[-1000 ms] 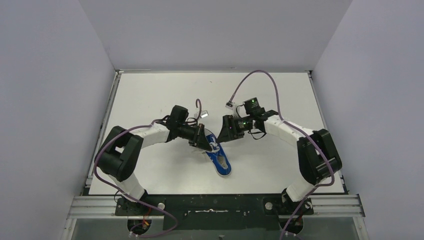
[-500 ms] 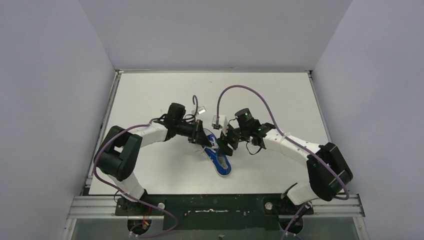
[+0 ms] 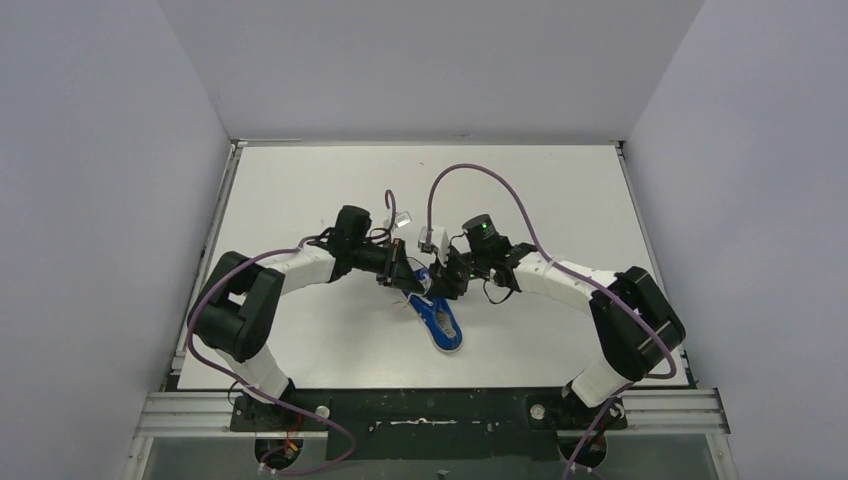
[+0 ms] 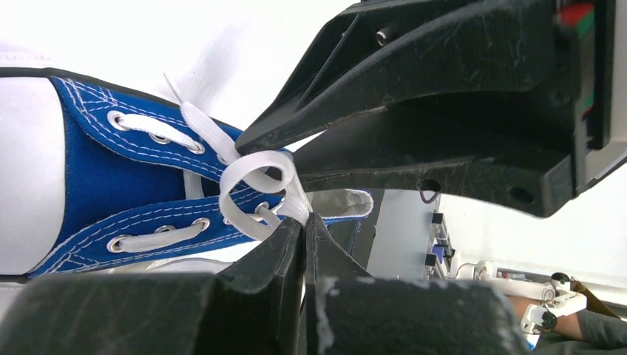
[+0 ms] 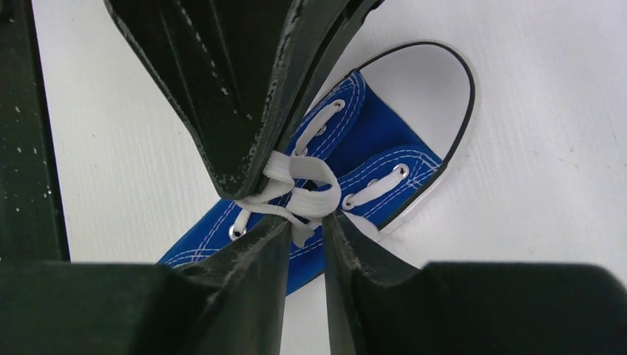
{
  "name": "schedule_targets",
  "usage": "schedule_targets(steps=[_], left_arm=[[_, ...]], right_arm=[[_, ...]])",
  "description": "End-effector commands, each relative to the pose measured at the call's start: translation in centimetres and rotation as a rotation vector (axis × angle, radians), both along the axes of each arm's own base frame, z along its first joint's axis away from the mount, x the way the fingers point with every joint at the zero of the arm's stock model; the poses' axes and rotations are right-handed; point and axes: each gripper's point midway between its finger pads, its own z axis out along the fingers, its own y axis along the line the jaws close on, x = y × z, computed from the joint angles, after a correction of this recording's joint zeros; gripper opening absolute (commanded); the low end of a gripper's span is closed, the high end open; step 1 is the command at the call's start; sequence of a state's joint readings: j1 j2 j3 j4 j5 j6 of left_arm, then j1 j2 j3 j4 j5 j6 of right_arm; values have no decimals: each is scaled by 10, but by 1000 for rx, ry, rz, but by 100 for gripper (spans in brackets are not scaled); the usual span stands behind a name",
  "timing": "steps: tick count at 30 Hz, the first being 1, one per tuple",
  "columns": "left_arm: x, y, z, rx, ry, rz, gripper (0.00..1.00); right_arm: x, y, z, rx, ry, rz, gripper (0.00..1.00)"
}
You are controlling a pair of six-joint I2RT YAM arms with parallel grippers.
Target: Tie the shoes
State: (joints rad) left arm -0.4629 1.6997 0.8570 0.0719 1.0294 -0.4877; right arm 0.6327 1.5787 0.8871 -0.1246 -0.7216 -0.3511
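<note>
White flat laces [image 4: 259, 160] on the small blue canvas sneaker [image 3: 440, 322], mid white table [image 3: 300, 190]. My left gripper [image 4: 303, 222] pinches a loop. My right gripper [image 5: 307, 222] has just swung in to straddle a strand, but I cannot tell whether it is clamped. Pulling looks near.

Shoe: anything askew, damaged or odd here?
Nothing stands out. The shoe sits sole-down on the table, intact. Its lace is a loose loop, pinched by the left pincer and, it seems, the right pincer, as expected mid-tie.
</note>
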Motion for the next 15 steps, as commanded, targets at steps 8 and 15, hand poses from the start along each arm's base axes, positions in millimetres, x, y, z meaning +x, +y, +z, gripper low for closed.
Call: schedule_targets(steps=[8,15], left_arm=[[22,-2,18,-17,-80,-7,0],[30,2,29,11,-121,11,21]], right_arm=[[-21,7,50,207,191,111,0],[-22,6,56,273,269,81,0]])
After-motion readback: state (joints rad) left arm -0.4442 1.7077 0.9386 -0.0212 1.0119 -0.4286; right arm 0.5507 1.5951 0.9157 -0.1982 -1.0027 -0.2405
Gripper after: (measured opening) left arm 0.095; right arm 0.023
